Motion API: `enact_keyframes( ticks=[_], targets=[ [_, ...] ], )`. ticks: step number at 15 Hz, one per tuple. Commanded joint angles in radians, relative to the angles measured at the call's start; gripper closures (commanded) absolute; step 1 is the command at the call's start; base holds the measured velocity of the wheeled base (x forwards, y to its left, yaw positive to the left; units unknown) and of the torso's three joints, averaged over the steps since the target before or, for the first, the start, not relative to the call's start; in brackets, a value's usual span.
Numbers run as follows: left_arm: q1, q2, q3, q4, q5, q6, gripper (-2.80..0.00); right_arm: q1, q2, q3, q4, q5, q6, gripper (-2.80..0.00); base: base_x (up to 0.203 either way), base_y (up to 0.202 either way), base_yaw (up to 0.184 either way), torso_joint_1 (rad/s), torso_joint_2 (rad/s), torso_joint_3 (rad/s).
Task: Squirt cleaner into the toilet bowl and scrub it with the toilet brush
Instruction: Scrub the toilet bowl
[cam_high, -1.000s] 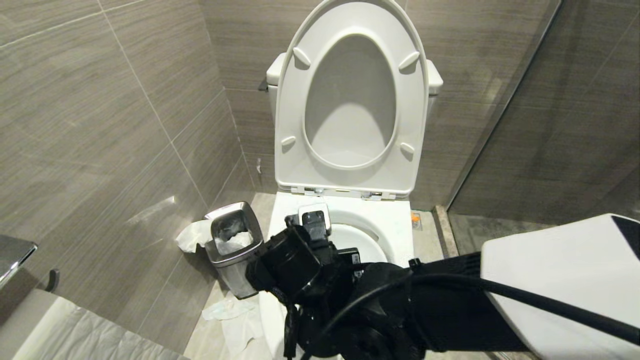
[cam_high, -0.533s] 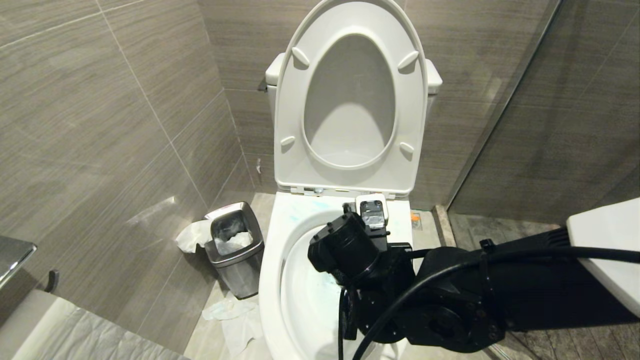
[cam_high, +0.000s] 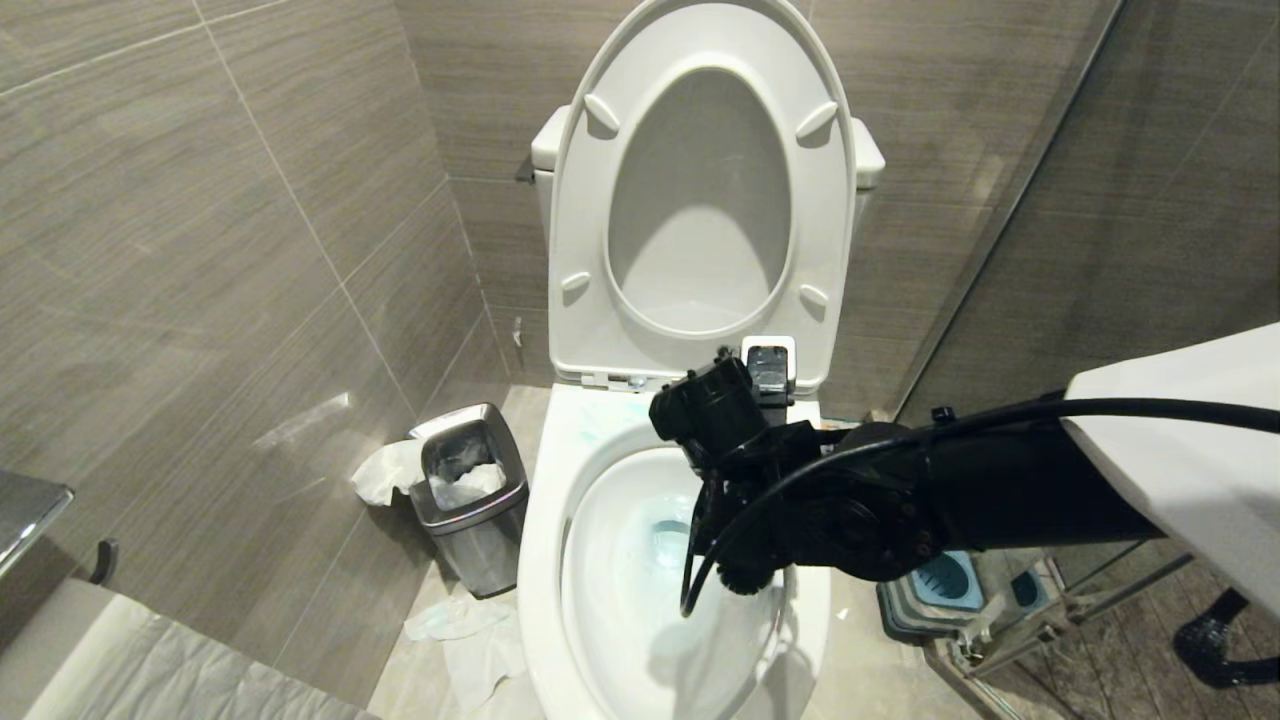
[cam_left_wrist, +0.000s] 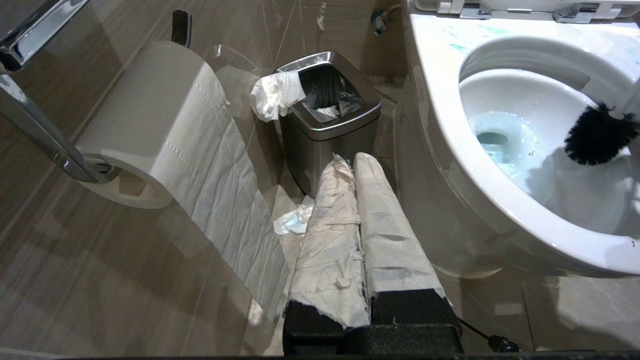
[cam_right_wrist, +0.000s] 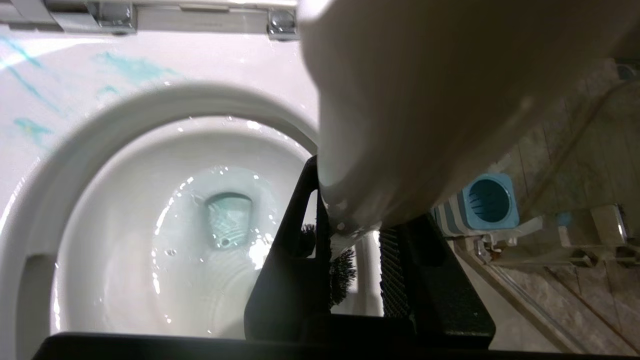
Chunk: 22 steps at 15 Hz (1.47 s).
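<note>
The white toilet bowl (cam_high: 545, 520) stands with seat and lid raised. Pale turquoise cleaner tints its water (cam_high: 665, 535) and smears the back rim (cam_right_wrist: 135, 65). My right arm (cam_high: 900, 500) reaches in from the right over the bowl's right rim. The right gripper (cam_right_wrist: 352, 235) points down, shut on the toilet brush's whitish handle (cam_right_wrist: 367, 272), whose knob end (cam_right_wrist: 425, 100) looms close to the wrist camera. The black bristle head (cam_left_wrist: 595, 135) hangs inside the bowl by its right wall. My left gripper (cam_left_wrist: 352, 165), its fingers wrapped in white, is parked shut low beside the bowl.
A steel waste bin (cam_high: 470, 490) with tissue spilling out stands left of the bowl, with paper on the floor. The blue-topped brush holder (cam_high: 945, 580) sits on the floor at the right by a glass partition. A toilet roll (cam_left_wrist: 160, 115) hangs on the left wall.
My right arm has swung with the brush from the bowl's front left across to its right back side. The tinted water, covered before, now shows.
</note>
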Motion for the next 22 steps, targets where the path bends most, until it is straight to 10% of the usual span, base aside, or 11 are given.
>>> enact_keyframes(
  ticks=[1,11,22],
  targets=[
    [0.000,0.002,0.002,0.000,0.000,0.000,0.00,-0.015,0.104,-0.131,-0.001,-0.009,-0.025,0.00,0.000,0.000,0.000,0.000,0.00,0.000],
    [0.000,0.002,0.002,0.000,0.000,0.000,0.00,0.075,0.303,-0.536,0.007,0.049,-0.217,0.00,0.000,0.000,0.000,0.000,0.00,0.000],
    [0.000,0.002,0.002,0.000,0.000,0.000,0.00,0.243,0.100,-0.108,0.014,0.060,-0.150,0.00,0.000,0.000,0.000,0.000,0.00,0.000]
  ],
)
